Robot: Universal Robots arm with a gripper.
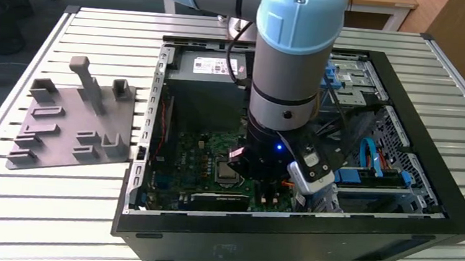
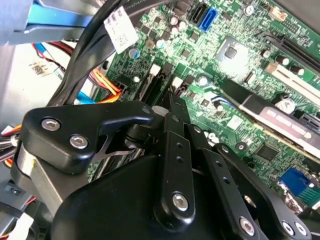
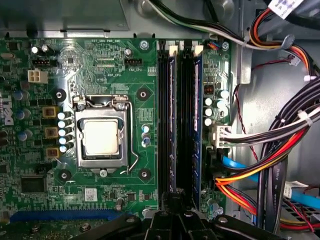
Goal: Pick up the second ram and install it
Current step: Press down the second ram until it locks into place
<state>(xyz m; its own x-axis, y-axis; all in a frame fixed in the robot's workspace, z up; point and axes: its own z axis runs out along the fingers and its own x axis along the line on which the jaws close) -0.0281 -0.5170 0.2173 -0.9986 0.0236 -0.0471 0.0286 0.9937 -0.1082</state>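
Gripper (image 2: 172, 107) linkage nearest; I cannot tell its jaw state. I judge insertion under way: second ram (image 3: 198, 125) upright in slot; seating needs straight downward pressure.

Only the print 'DELL' is legible -- the rest is tiny white lettering on the green motherboard (image 3: 100, 65) and a white paper tag (image 2: 120, 29) on black cables -- too small to read.

Robot arm (image 1: 292, 54): one
Computer case (image 1: 291, 235): one
Motherboard (image 3: 110, 65): one
Processor socket (image 3: 101, 137): one
Grey fixture plate (image 1: 71, 124): one
Memory slots (image 3: 163, 120): four
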